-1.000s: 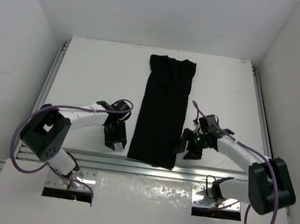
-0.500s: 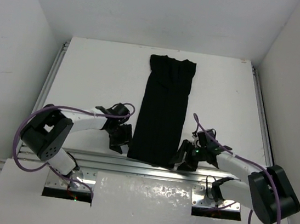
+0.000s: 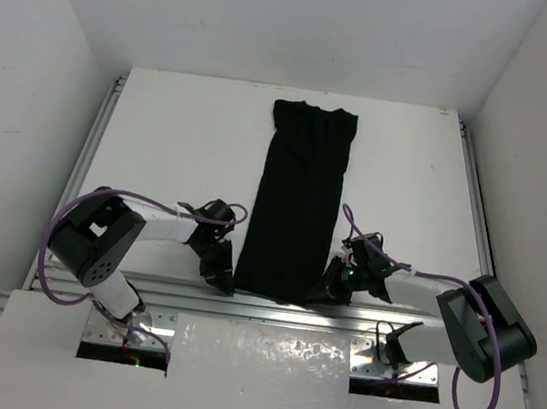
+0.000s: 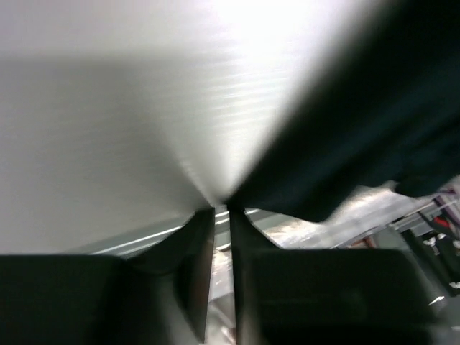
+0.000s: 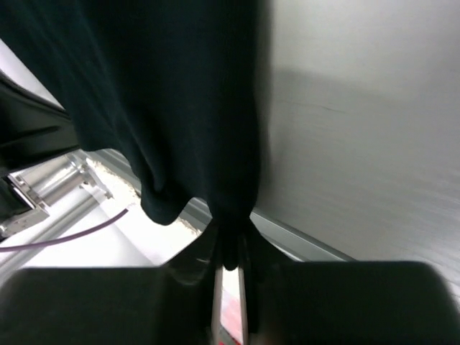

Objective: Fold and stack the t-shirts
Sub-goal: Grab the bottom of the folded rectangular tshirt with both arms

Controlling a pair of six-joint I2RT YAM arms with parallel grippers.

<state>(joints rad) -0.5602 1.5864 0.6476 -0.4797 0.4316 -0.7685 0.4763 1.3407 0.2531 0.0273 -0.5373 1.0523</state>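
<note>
T-shirt [image 3: 297, 208]: plain black, folded into a long narrow strip, flat on the white table [image 3: 160, 149]. Its long axis runs from the near edge straight to the far side, collar end far, hem end near, just over the edge of the metal rail [image 3: 270, 307]. It lies midway across the table.

Both grippers sit at the hem end, one at each near corner. The left gripper [image 3: 221, 276] is at the left corner, the right gripper [image 3: 328, 290] at the right corner, with the strip's width between them.

In the left wrist view the jaws stand narrow, only a thin slit apart, and the cloth's edge tapers right into the fingertips, pinched there. In the right wrist view the jaws are likewise nearly together, with a fold of the dark cloth clamped between them and the rest of the cloth spreading away beyond the tips.
</note>
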